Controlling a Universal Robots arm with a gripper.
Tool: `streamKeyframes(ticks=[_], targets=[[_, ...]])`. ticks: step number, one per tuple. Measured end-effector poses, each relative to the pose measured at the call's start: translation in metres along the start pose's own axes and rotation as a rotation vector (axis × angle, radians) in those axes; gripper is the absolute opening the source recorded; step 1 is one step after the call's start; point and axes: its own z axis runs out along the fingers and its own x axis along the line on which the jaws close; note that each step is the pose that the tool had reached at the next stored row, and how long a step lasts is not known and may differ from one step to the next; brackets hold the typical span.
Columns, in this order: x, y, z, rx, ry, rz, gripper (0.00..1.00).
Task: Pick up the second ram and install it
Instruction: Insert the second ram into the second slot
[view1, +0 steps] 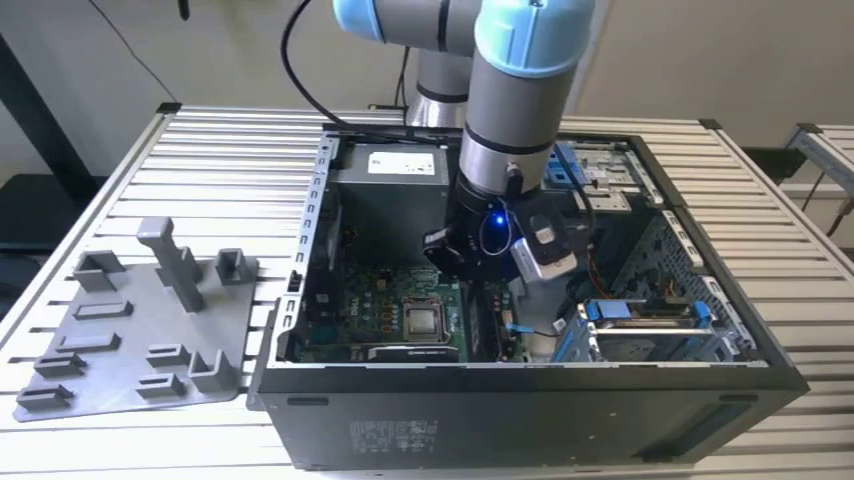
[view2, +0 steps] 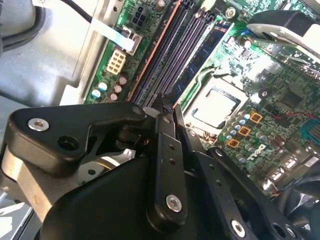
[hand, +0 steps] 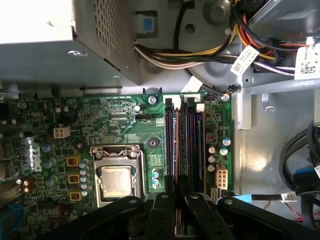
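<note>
tool (hand: 176, 194) | low over memory slots (hand: 186, 135) | inside computer case (view1: 534, 420)

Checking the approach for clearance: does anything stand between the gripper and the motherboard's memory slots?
A memory module does. The gripper hangs right over the memory slots, with the module between them.

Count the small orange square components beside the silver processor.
3 small orange square components in a row beside the silver processor: one end one, the middle one, and the one nearest the black gripper. The gripper may hide others.
</note>
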Motion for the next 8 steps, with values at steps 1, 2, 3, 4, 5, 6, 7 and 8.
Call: streamKeyframes(ticks=[1, 2, 3, 4, 5, 6, 7, 8], targets=[[-0.0004, 0.0000, 0.0005, 0.0001, 0.0000, 0.000, 0.14], [-0.0005, 0.0000, 0.0013, 0.0000, 0.0001, 0.000, 0.14], [-0.0005, -0.0001, 0.0021, 0.0001, 0.0000, 0.000, 0.14], [-0.0009, -0.0001, 0.0022, 0.0004, 0.0002, 0.000, 0.14], [-0.0015, 0.0000, 0.0028, 0.0002, 0.0002, 0.000, 0.14], [-0.0017, 0.0000, 0.0036, 0.0001, 0.0002, 0.000, 0.14], [-0.0018, 0.0001, 0.0042, 0.0001, 0.0002, 0.000, 0.14], [-0.0018, 0.0000, 0.0044, 0.0004, 0.0004, 0.000, 0.14]])
